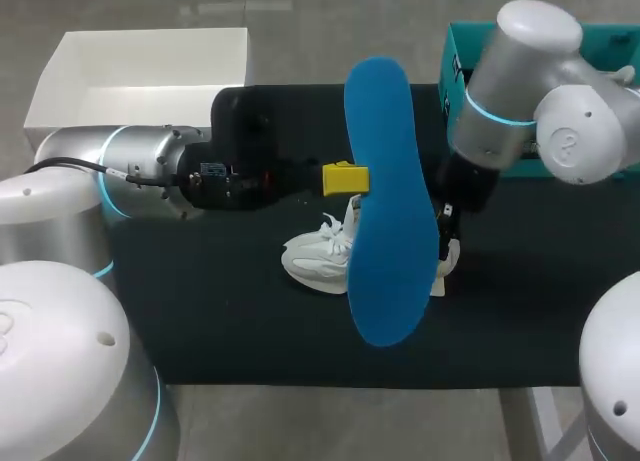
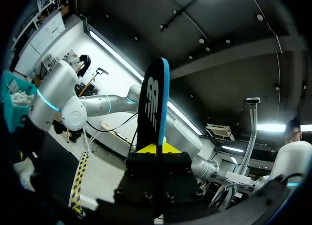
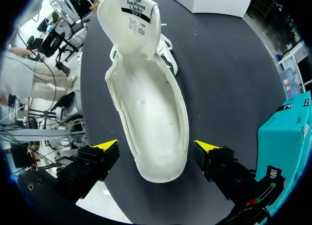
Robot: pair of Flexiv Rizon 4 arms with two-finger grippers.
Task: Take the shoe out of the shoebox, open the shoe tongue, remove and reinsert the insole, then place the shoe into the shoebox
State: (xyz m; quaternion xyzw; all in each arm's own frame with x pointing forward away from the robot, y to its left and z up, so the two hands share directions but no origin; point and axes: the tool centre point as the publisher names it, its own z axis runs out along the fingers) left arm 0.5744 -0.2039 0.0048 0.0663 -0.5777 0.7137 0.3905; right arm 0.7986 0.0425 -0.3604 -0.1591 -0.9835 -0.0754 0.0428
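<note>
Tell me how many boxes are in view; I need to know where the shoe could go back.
2. An open white box at the table's far left corner; a teal box at the far right, partly hidden behind the right arm. No others show.

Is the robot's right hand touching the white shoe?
Apart. In the right wrist view, the right hand is open around the heel of the shoe, with dark mat showing between each finger and the heel.

Robotics lab: left arm (image 1: 140, 166) and right arm (image 1: 520, 81), grey with cyan ring lights, set at a black-topped bench (image 1: 220, 321).
</note>
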